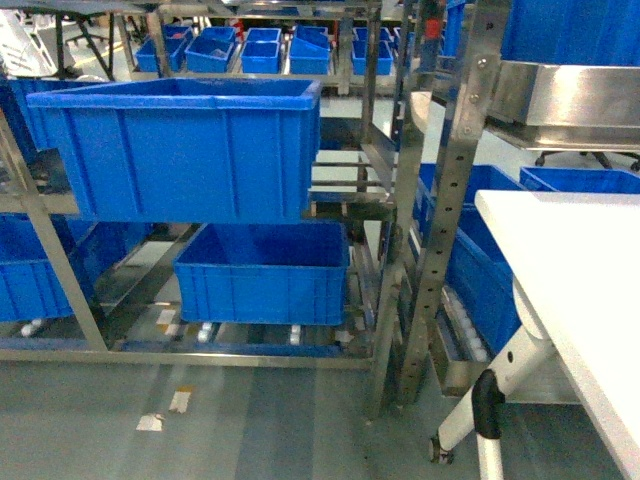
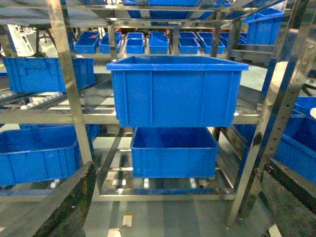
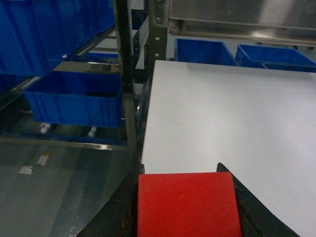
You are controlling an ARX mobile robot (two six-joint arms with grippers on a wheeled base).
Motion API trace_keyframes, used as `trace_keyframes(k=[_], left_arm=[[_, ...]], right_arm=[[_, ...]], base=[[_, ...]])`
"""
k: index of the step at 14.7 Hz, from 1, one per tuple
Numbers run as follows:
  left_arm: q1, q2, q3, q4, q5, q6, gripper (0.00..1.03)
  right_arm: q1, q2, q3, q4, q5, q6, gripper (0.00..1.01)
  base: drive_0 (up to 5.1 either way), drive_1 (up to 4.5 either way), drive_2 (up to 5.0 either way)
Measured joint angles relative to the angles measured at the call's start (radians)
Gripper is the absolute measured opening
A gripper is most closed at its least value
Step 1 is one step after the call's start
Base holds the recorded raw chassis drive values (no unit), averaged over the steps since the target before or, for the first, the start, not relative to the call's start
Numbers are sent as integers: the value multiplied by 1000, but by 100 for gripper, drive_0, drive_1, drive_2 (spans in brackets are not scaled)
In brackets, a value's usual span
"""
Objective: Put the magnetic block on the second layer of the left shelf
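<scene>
**A:** Two arms on this rig, but only one is doing anything. The right gripper has its jaws clenched on the magnetic block; in the right wrist view the red cube sits snug between the two dark fingers, hanging over the near edge of the white bench. So I'd say the pick is done and we're in the carry step.

**B:** And the left one?

**A:** The left gripper looks released, with its fingers spread wide at the bottom corners of its own view and nothing between them. It's just staring at the rack.

**B:** Where's the target then?

**A:** The left shelf second layer is the steel tier holding the big blue crate, up and to the left in the head view. There's a lower crate under it, which is the wrong one. The block is well apart from all that, over on the bench side.

**B:** So the next move?

**A:** My guess: swing the right arm left past the perforated upright without clipping it, get above the upper crate's rim, then let go. Neither gripper shows in the head view, so I can't judge clearance from there.
</scene>
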Motion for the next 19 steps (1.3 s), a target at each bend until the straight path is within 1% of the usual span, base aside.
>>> trace_keyframes(k=[19], left_arm=[[0,0,0,0,0,0,98]], right_arm=[[0,2,0,-4,0,0,34]], base=[[-484,349,128]])
